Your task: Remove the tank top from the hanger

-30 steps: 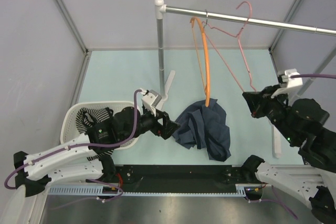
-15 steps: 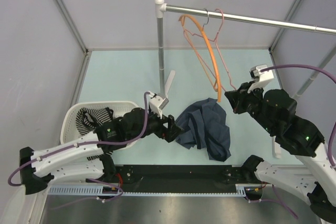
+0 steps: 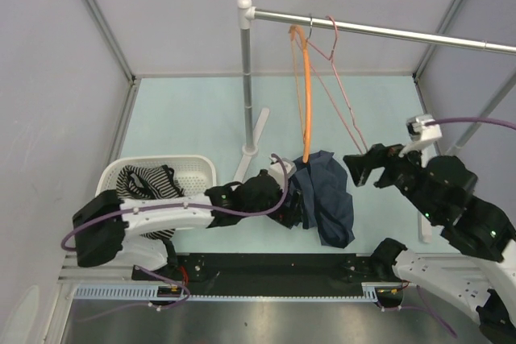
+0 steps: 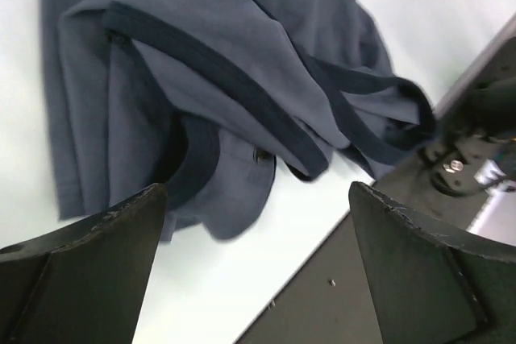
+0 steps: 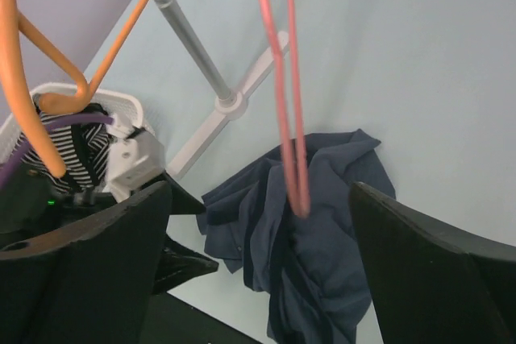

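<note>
Navy-blue tank top down in a crumple on the pale green bench, below the orange plastic hanger with the silver hook (image 3: 306, 102). Hanger bare, hung on the silver rail (image 3: 387, 32) beside a thin pink wire hanger (image 5: 297, 175). By the look of it, top off the hanger but still on the bench, with the left claw coming down to grasp it.

Left claw (image 4: 256, 199) spread wide, gripping nothing, low over the crumpled navy-blue garment (image 3: 330, 203) on the pale green bench (image 3: 185, 118). Right claw (image 5: 260, 191) gaping too, empty, raised just beside the pink wire hanger.

Now, the way to do it well. Lower the left claw onto that navy cloth, jaws wide, then close on it. Draw the right claw toward its own side, away from the pink wire, never across it. Likely cost of a nudge there: both hangers swinging on the rail. Leave the basket alone, with no reason to reach in.

Contact between the orange hanger's lower tip and the navy cloth: impossible to tell from above. Give that spot room as well.
</note>
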Robot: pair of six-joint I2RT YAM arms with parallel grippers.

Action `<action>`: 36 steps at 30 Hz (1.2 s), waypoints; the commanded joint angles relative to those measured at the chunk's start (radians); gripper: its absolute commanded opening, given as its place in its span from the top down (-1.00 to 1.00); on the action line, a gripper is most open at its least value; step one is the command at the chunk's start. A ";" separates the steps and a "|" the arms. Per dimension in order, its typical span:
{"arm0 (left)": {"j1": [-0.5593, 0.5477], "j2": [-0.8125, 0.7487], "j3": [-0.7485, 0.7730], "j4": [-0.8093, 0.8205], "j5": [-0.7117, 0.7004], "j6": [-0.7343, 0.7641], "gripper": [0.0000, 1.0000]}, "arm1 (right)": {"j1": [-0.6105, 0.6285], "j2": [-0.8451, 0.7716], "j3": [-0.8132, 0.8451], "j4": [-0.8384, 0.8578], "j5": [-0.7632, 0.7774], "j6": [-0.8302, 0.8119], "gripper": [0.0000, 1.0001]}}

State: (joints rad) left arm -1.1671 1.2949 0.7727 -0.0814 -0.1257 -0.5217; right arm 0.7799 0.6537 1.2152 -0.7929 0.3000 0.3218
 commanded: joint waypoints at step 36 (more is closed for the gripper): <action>0.411 -0.506 0.049 -0.437 -0.207 0.055 1.00 | 0.044 -0.282 -0.002 -0.287 0.192 0.120 -1.00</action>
State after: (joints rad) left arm -0.9401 0.9558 0.7799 -0.3302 -0.3107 -0.4877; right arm 0.8165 0.3546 1.2118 -1.1160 0.4717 0.4442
